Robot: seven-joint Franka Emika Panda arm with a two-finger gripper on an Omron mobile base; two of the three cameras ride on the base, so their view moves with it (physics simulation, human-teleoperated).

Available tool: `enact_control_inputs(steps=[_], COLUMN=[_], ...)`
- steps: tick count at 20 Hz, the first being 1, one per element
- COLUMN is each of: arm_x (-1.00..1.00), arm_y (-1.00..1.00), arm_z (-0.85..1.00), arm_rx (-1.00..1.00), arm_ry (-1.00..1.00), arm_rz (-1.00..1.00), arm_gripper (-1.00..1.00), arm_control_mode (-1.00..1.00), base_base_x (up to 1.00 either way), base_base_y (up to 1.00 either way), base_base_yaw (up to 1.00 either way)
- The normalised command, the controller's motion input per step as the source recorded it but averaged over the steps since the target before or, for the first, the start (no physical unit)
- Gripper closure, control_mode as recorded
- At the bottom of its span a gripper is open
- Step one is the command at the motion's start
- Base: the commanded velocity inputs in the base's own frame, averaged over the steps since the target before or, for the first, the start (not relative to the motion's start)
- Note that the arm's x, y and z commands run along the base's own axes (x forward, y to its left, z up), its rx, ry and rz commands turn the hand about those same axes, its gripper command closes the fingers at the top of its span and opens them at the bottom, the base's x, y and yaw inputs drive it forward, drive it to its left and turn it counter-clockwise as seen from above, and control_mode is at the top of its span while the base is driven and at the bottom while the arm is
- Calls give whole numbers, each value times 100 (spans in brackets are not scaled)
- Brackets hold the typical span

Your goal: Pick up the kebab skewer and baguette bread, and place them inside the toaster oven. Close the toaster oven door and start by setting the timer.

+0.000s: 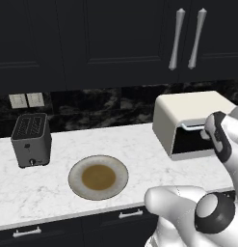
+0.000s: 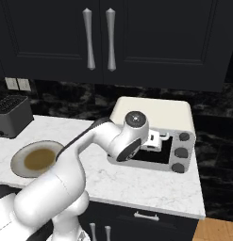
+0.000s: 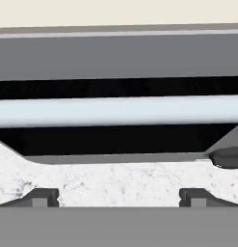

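I am seeing the end effector [image 3: 118,197] sitting right up against the front of the toaster oven [image 1: 188,108], its two fingertips [image 3: 41,197] standing wide apart and holding nothing. In the hand view the silver bar handle [image 3: 115,110] is running straight across in front of me, with the dark glass of the toaster oven door [image 3: 115,140] behind and below it, and the marble bench [image 3: 115,181] is showing between the fingertips and the door's lower edge. From the right base view the arm is reaching across to the door [image 2: 151,153], with the oven's three dark knobs [image 2: 180,152] lying just to the right of the hand. The oven is standing at the right end of the bench [image 1: 58,190], against the dark backsplash. To the left I am looking at a round plate [image 1: 98,177] with a brown centre, and further left a dark grey slot toaster [image 1: 31,140]. I cannot tell where the skewer and the baguette are.
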Motion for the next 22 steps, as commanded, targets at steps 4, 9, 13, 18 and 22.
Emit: enact_control_inputs(steps=[4, 9, 13, 18, 22], arm_x=[-40, -8, -42, -17, 0], arm_y=[-16, -20, -31, -45, -49], arm_z=[0, 0, -1, 0, 3], arm_rx=[6, 12, 20, 33, 41], arm_ry=[3, 0, 0, -4, -4], arm_rz=[-12, -17, -10, -17, -18], arm_gripper=[-100, -100, -100, -100, -100], arm_control_mode=[-100, -100, -100, -100, -100], base_base_x=[0, 0, 0, 0, 0], base_base_y=[0, 0, 0, 0, 0], base_base_yaw=[0, 0, 0, 0, 0])
